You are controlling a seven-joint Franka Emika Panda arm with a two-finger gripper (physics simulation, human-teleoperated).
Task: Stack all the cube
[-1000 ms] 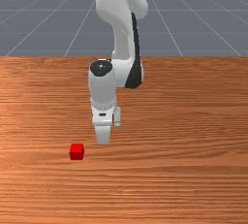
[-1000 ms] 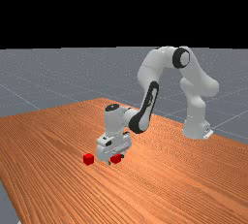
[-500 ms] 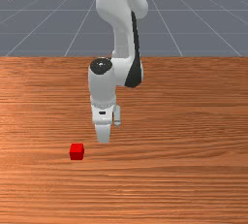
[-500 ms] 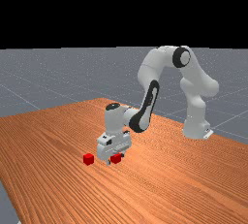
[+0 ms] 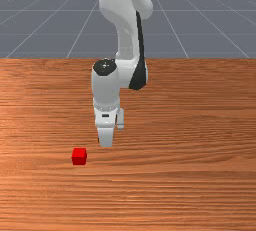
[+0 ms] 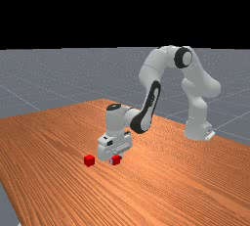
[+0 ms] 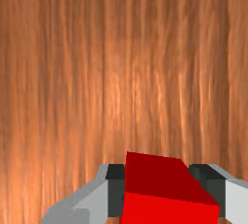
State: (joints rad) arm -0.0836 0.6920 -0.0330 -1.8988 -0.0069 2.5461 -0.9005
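Note, at the far view's left, the lone red cube [image 6: 89, 160] on the table [image 6: 53, 142], near the gripper but apart. Next to the right, find the gripper [image 6: 116, 159], fingers [image 7: 116, 189] parted by one cube's width and pressed on both sides of the held red cube [image 7: 162, 184]. Suspect twisting or slipping on lifting, given its skew against the pads; a knocked base cube if carried low; toppling if released off-centre. Log both cubes as outside any container.

Two red cubes [image 6: 89, 160], one arm [image 6: 152, 68], one pincer [image 6: 116, 160], one table [image 6: 161, 191].
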